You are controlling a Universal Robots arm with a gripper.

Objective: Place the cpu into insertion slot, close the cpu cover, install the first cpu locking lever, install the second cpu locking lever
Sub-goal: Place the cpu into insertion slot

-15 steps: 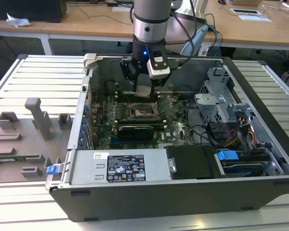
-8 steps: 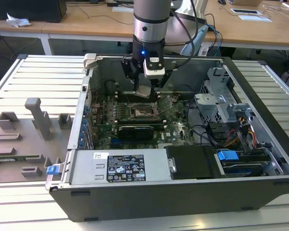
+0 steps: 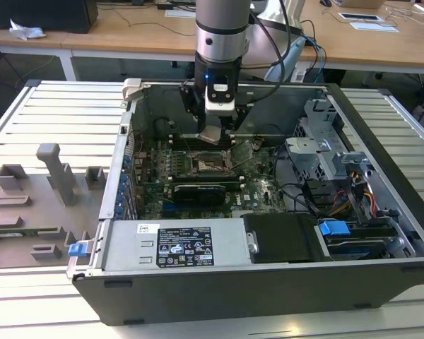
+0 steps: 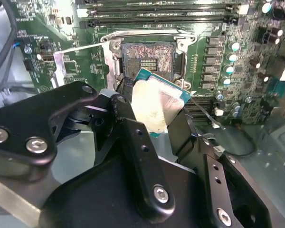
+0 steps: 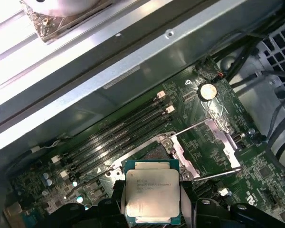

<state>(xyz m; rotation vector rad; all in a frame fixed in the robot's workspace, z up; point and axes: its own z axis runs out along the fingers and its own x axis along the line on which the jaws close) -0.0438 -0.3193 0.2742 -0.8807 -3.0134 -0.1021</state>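
My gripper hangs inside the open computer case, just above the insertion slot. It is shut on the cpu, a small square chip with a silvery top and green edge, pinched between two black fingers. In the second wrist view the cpu hovers tilted over the near edge of the insertion slot, whose dark pin field lies bare. The cpu cover, a thin silvery frame, stands swung open to one side of the slot. Two thin wire locking levers are raised beside the cover.
Long black memory slots run beside the socket, toward the case wall. A long black card lies nearer the front. Cables and a drive cage fill the exterior view's right. Grey fixtures stand on the table at its left.
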